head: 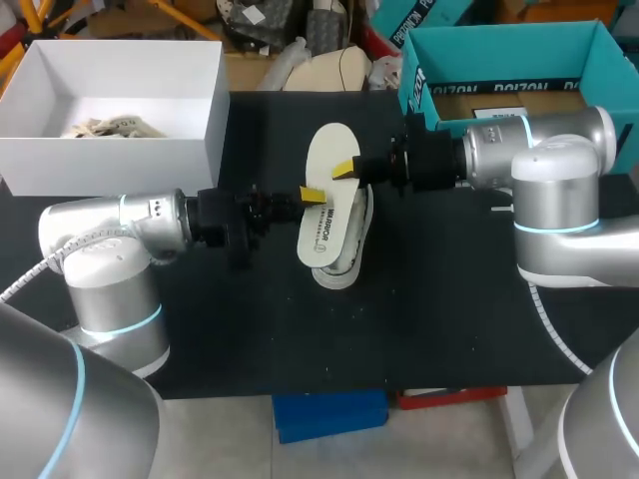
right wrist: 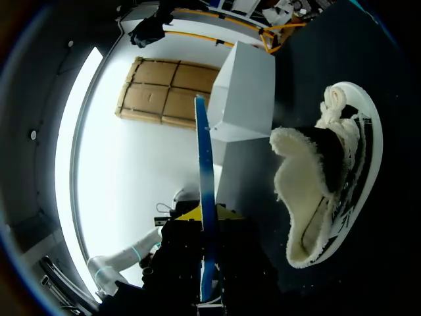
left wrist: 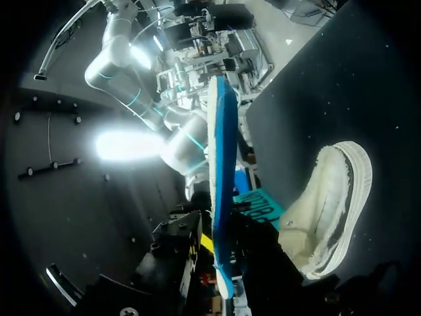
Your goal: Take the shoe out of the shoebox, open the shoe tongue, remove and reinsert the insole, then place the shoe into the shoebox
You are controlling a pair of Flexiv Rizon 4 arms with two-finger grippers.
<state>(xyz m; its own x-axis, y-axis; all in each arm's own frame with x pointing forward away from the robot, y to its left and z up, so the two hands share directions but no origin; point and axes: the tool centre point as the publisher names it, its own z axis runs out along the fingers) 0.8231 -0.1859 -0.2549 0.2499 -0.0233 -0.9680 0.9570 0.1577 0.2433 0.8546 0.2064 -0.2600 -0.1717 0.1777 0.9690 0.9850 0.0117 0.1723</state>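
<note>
both claws pinch the insole (head: 325,225): left claw (head: 312,194) at its 9 o'clock edge, right claw (head: 345,169) at its 3 o'clock edge, holding it flat above the shoe (head: 341,269). insole and shoe share a long axis, 12 to 6 o'clock, the shoe directly underneath on the tabletop (head: 449,299). reinsertion, i judge, needs one end tipped down into the opening. white shoebox (head: 215,120) sits at 10 o'clock.

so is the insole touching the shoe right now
Apart. The right wrist view shows the insole edge-on in the right hand, with bare table showing between it and the shoe.
</note>
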